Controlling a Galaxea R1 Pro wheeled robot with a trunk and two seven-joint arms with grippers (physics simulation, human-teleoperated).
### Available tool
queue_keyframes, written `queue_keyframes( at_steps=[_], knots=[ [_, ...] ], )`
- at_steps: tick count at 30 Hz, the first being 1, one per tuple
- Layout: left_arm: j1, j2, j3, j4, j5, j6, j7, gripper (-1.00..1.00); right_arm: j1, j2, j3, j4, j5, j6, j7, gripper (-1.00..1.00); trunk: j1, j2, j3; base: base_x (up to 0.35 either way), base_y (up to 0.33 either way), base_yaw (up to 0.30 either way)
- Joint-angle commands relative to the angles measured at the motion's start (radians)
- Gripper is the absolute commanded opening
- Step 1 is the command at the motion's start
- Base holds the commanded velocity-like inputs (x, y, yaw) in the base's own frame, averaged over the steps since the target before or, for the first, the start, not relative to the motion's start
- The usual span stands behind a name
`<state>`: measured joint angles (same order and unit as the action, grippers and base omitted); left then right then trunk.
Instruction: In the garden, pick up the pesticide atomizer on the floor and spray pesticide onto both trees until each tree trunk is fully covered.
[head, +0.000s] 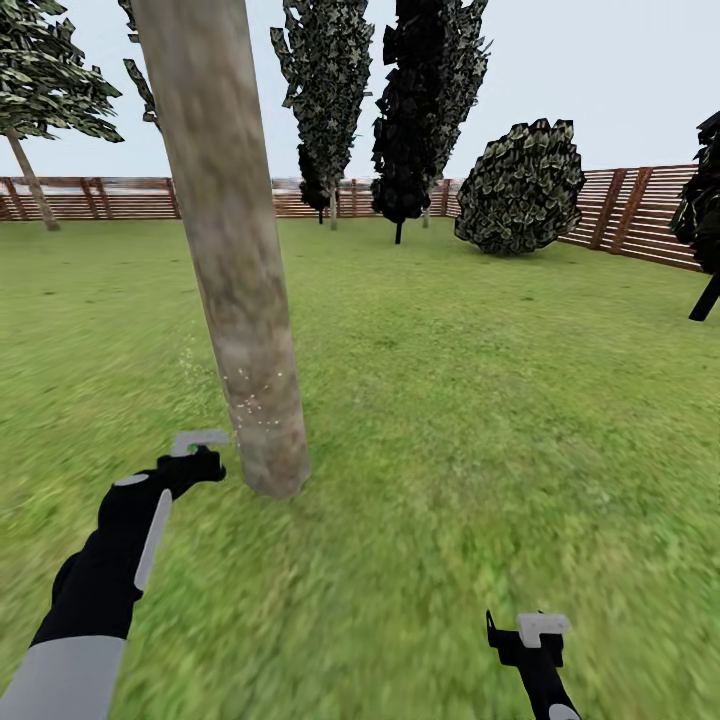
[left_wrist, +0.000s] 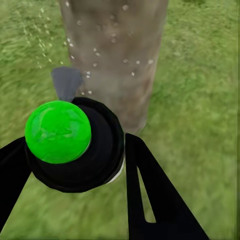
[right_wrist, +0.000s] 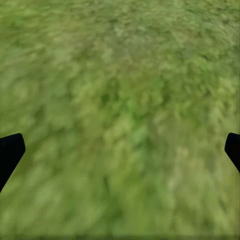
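While the left hand (left_wrist: 75, 165) grips the atomizer (left_wrist: 70, 142) and the right hand (right_wrist: 120, 150) hangs open over lawn (right_wrist: 120, 75), droplets speckle only the lower tree trunk (head: 235, 260); probably sweep the nozzle (left_wrist: 66, 82) upward, staying near.

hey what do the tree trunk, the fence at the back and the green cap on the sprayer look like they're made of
Tree trunk: smooth bark, matte, mottled grey-beige with greenish patches and pale specks near the base. Fence: likely wood, brown horizontal slats on darker posts. Green cap on the atomizer, held in the left gripper: probably plastic, bright with a faint sheen.
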<state>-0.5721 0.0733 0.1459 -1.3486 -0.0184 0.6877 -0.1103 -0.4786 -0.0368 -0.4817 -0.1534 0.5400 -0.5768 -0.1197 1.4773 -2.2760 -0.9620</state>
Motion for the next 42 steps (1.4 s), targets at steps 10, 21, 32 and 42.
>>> queue_keyframes(
  at_steps=[10,21,32,42],
  knots=[
    [0.04,0.006,-0.108,0.003,-0.006,0.008,0.011,-1.0,0.0,0.0,0.0,0.0,0.0,0.0,0.0,1.0,0.0,0.0,0.0,0.0,0.0,0.0],
    [0.197,-0.01,0.01,0.041,-0.006,-0.05,0.056,-1.0,0.0,0.006,0.0,0.0,0.0,0.0,-0.001,1.0,0.0,0.0,0.0,0.011,-0.194,0.011],
    [0.232,-0.014,0.025,-0.001,-0.004,-0.078,0.109,-1.0,0.0,0.008,0.002,0.0,0.001,0.0,-0.001,1.0,0.0,0.0,0.0,0.051,-0.274,0.241],
    [0.241,-0.018,0.008,0.003,0.001,-0.078,0.182,-1.0,0.0,0.006,0.0,-0.001,0.0,0.0,-0.002,1.0,0.0,0.0,0.0,0.144,-0.228,0.048]
  ],
)
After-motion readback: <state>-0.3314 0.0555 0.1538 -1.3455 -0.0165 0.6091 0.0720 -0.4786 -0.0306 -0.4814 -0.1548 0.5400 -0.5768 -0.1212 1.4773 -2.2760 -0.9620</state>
